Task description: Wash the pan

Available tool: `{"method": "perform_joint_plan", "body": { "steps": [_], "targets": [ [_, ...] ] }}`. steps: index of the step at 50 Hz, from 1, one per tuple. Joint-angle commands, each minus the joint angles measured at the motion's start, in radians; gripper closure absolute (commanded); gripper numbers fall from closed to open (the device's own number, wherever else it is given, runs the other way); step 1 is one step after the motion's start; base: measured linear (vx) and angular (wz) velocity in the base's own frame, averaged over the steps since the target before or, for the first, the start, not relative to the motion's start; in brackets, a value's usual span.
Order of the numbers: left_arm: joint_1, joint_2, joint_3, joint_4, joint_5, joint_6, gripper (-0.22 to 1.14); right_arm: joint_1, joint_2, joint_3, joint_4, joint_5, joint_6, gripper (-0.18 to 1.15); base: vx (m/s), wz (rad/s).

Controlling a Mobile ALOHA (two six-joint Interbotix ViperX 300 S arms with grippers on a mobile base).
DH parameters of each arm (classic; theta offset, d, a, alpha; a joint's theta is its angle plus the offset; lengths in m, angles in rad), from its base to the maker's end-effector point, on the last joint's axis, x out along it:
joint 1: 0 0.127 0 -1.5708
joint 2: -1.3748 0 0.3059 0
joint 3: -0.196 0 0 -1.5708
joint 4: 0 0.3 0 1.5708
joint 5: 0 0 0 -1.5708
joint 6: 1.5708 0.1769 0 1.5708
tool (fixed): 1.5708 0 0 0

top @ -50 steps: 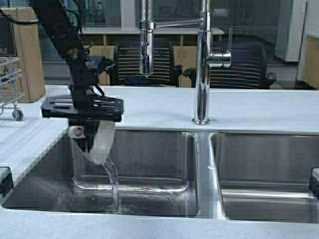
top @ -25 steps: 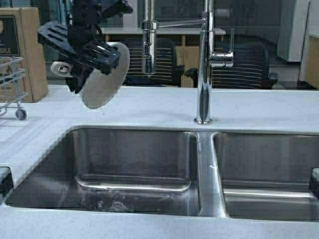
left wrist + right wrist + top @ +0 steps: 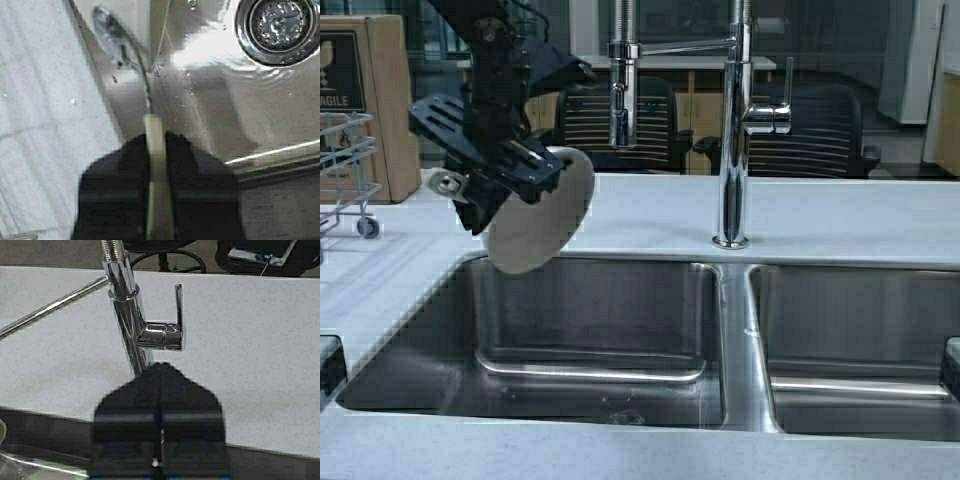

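The cream pan (image 3: 542, 215) hangs tilted on its edge, its underside facing me, over the back left corner of the left sink basin (image 3: 590, 330). My left gripper (image 3: 485, 185) is shut on the pan's short pale handle. In the left wrist view the handle (image 3: 156, 150) runs between the black fingers of the left gripper (image 3: 159, 142), with the pan rim edge-on beyond. My right gripper (image 3: 160, 367) is shut and empty and faces the faucet lever (image 3: 177, 310) from close by. It shows only in its own wrist view.
A tall chrome faucet (image 3: 730, 130) stands between the two basins, its spray head (image 3: 618, 100) over the left one. The left basin is wet around its drain (image 3: 280, 25). A wire basket (image 3: 345, 165) and a cardboard box (image 3: 370, 90) stand at far left.
One second ago the pan was at the top of the left basin, pouring out water. My left gripper lifted it above the counter, then lowered it slightly to the right. The pouring has stopped.
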Motion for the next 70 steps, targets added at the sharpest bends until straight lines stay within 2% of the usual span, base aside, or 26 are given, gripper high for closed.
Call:
{"method": "perform_joint_plan", "body": {
  "steps": [1,12,23,32,41,57,70],
  "targets": [
    [0.023,-0.132,-0.015,0.052,0.032,0.035,0.88,0.000,-0.008,-0.011,0.002,-0.011,-0.002,0.92,-0.01,0.01],
    [0.158,-0.353,-0.034,0.064,0.055,0.158,0.89,0.000,-0.008,-0.011,0.002,-0.021,-0.002,0.92,-0.01,0.02],
    [0.285,-0.538,-0.034,0.080,0.037,0.413,0.89,0.000,-0.006,-0.014,0.002,-0.029,-0.002,0.92,-0.01,0.01],
    [0.448,-0.618,-0.025,0.077,0.028,0.511,0.89,0.000,-0.005,-0.017,0.002,-0.029,-0.002,0.92,0.00,0.00],
    [0.634,-0.600,0.011,0.071,-0.032,0.566,0.88,0.000,-0.005,-0.017,0.002,-0.034,-0.002,0.92,0.00,0.00],
    [0.894,-0.476,0.038,0.049,-0.167,0.578,0.88,0.000,-0.005,-0.012,0.000,-0.034,-0.003,0.92,0.00,0.00],
    [1.037,-0.344,0.037,-0.044,-0.265,0.577,0.88,0.000,-0.005,-0.011,0.000,-0.034,-0.003,0.92,0.00,0.01]
  ]
}}
